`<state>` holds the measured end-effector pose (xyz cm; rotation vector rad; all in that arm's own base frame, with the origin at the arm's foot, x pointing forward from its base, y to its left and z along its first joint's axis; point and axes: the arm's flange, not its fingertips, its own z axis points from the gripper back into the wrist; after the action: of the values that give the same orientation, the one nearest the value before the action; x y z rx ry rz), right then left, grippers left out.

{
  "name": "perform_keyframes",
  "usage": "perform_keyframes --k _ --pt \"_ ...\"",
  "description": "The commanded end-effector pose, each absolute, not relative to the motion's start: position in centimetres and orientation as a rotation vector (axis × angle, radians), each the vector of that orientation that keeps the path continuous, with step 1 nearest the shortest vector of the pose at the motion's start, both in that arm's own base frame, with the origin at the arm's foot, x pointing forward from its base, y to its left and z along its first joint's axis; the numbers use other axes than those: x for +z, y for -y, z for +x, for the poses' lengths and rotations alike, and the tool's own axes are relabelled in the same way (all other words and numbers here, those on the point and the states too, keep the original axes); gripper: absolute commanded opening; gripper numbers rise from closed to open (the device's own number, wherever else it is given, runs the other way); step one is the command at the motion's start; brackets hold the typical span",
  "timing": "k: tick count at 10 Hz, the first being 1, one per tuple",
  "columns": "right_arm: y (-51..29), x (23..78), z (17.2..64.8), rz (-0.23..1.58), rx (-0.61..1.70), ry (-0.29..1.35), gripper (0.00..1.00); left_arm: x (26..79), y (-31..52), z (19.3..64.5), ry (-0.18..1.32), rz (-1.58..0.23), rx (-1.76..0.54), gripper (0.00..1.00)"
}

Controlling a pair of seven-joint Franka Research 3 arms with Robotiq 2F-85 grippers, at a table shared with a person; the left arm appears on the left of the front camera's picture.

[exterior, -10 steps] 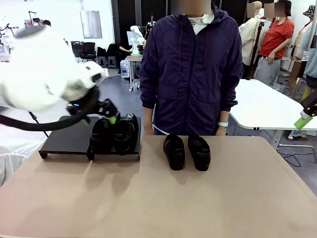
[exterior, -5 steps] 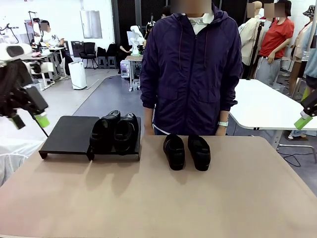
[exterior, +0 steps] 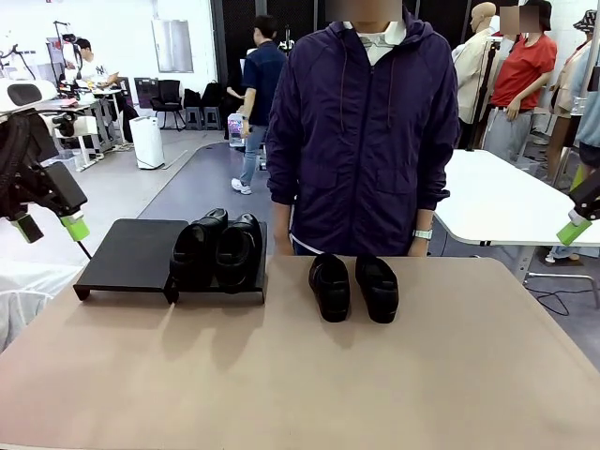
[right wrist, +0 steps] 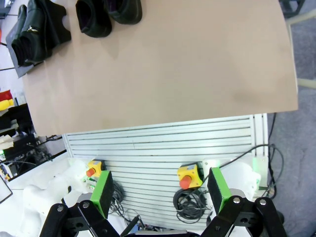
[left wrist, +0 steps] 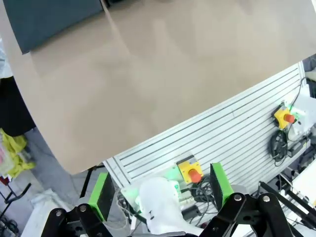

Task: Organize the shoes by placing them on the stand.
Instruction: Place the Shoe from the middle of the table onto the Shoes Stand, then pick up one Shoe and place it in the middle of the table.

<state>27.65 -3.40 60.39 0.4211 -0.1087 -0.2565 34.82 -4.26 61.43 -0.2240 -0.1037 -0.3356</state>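
Floor: the grey floor (exterior: 192,183) was smooth and ran back through an open hall.
Walls: a white wall (exterior: 122,23) stood at the rear left, with a dark wall section (exterior: 234,28) beside it.
Near table: a matte tan tabletop (exterior: 300,375) spanned the foreground.
Side table: a white table (exterior: 497,202) with a rounded corner stood at the right.
Rear furniture: black chairs (exterior: 169,94) lined the far wall, and a white boxy unit (exterior: 147,142) stood on the floor nearby.
Light: bright and even.

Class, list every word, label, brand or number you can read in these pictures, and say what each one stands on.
No text can be read.
The shoes and the stand show no print.
The yellow boxes with red buttons show no lettering clear enough to read.
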Motion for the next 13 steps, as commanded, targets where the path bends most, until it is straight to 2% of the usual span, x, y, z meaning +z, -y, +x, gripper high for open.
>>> perform_keyframes --k 1,12,13 --pt "3.4 60.7 27.7 0.438 -0.241 0.108 1.00 61.3 4.2 34.8 0.103 -0.240 -0.335 1.00" --pt "3.4 60.4 27.6 0.421 -0.256 0.109 1.00 61.3 4.2 34.8 0.103 -0.240 -0.335 1.00" --pt "1.8 60.4 29.7 0.380 -0.226 0.092 1.00 61.3 4.2 34.8 0.103 -0.240 -0.335 1.00"
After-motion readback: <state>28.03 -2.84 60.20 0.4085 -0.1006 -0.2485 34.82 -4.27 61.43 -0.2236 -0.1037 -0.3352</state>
